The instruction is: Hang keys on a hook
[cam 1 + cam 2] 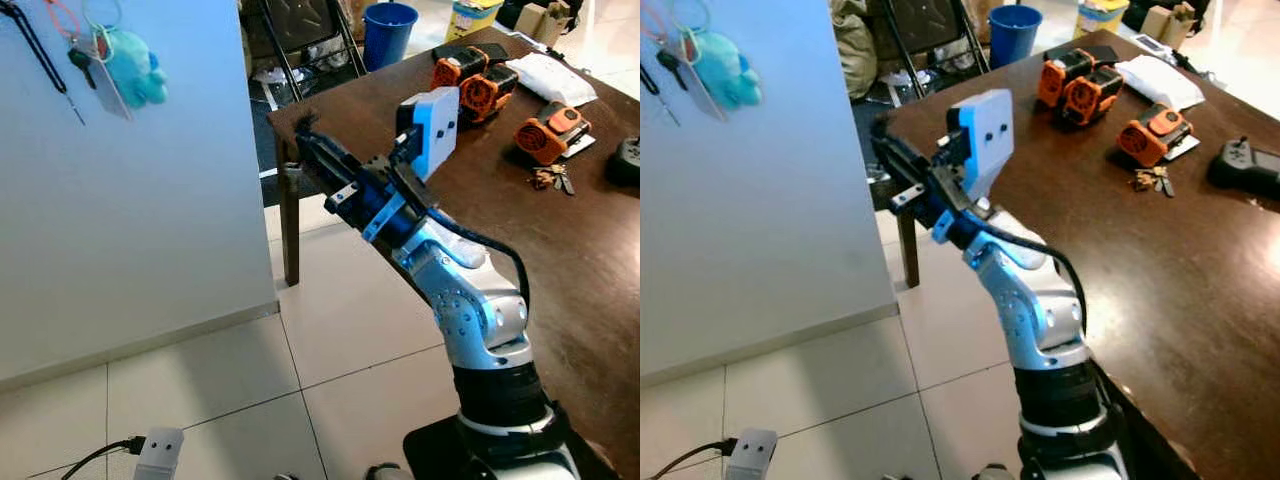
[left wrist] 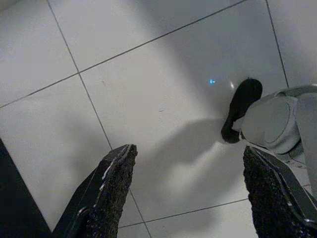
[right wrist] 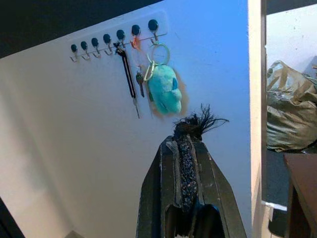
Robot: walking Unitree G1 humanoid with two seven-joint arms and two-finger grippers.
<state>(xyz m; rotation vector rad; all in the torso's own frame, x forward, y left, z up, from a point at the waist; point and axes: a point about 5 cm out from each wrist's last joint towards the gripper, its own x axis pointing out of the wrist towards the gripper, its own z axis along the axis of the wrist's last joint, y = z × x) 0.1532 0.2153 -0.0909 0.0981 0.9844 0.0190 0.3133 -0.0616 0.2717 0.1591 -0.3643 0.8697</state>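
A teal plush keychain (image 3: 164, 89) with its ring and a key (image 3: 140, 79) hangs from a hook on the rack (image 3: 94, 44) on the pale wall, beside a black strap (image 3: 130, 74). The same plush (image 1: 135, 65) shows at the top left in the left eye view. My right gripper (image 1: 305, 130) is raised and points at that wall, well short of it. It is shut, and frayed black fibres stick out at its tip (image 3: 190, 131). A second bunch of keys (image 1: 552, 178) lies on the brown table (image 1: 560, 280). My left gripper (image 2: 188, 198) hangs open over the floor tiles.
Orange-and-black devices (image 1: 478, 82), a white bag (image 1: 550, 78) and a black controller (image 1: 1245, 165) lie on the table to my right. A blue bin (image 1: 388, 32) and a chair stand behind it. The white camera on my left wrist is above the floor. The wall's corner (image 1: 258, 150) is close to the table.
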